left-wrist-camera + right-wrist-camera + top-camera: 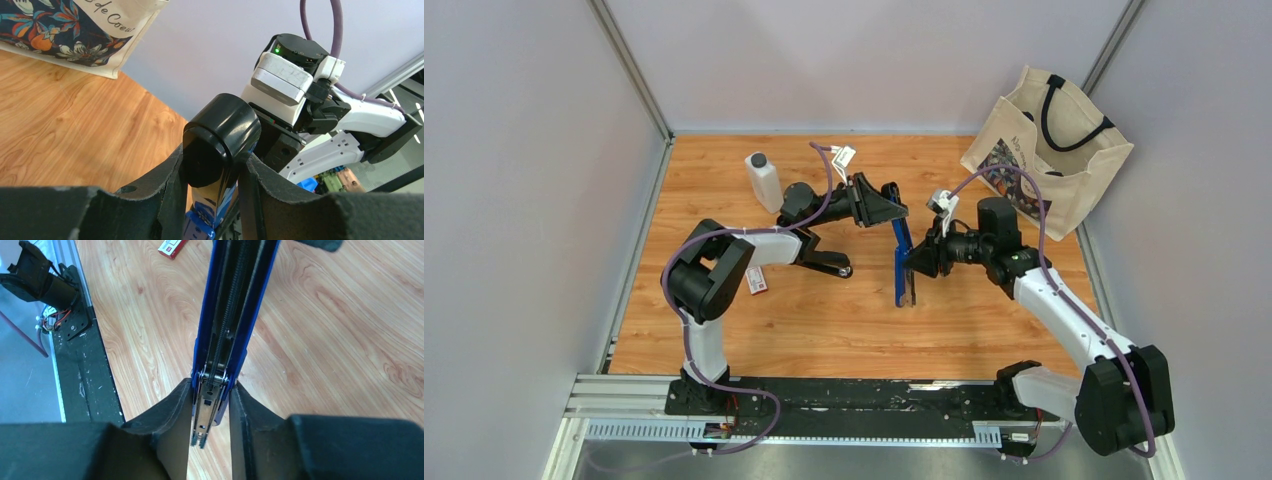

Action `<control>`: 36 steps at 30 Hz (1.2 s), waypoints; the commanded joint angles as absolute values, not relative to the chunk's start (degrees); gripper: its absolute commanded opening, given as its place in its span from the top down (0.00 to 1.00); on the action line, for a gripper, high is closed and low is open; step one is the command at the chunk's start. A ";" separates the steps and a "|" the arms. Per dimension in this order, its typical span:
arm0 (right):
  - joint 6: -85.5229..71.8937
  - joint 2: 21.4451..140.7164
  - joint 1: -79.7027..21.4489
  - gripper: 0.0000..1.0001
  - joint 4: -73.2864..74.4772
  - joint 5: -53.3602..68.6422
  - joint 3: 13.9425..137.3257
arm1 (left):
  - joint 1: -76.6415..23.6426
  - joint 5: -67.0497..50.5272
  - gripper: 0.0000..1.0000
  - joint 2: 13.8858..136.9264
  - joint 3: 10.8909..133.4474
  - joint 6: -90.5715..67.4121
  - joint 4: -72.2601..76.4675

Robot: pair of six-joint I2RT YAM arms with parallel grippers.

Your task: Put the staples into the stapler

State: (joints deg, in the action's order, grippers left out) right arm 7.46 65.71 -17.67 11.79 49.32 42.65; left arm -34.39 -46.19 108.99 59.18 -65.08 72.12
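The stapler (904, 265) is blue with a black end and hangs off the table between my two arms, opened out lengthwise. My left gripper (892, 208) is shut on its black rounded end (220, 135), which fills the gap between the pads. My right gripper (211, 387) has its fingertips against the blue sides of the stapler (235, 305). The metal staple rail (205, 415) hangs between the fingers with a spring running up the channel. The staples (758, 282), a small white-and-red box, lie on the table by my left arm, and show as the box (172, 246) at the top edge of the right wrist view.
A white bottle (764, 182) stands at the back left. A printed canvas tote bag (1049, 150) leans against the right wall at the back. Grey walls close in the wooden table (824, 330). The arms' black base rail (844, 400) runs along the near edge.
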 commanded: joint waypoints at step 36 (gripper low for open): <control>10.46 62.76 -16.61 1.00 13.97 44.21 45.97 | -32.52 -46.93 0.26 110.04 61.26 -69.17 79.80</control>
State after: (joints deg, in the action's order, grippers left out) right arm 9.19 65.45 -17.28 16.36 43.90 43.13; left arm -33.34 -46.50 110.08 59.86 -68.90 73.47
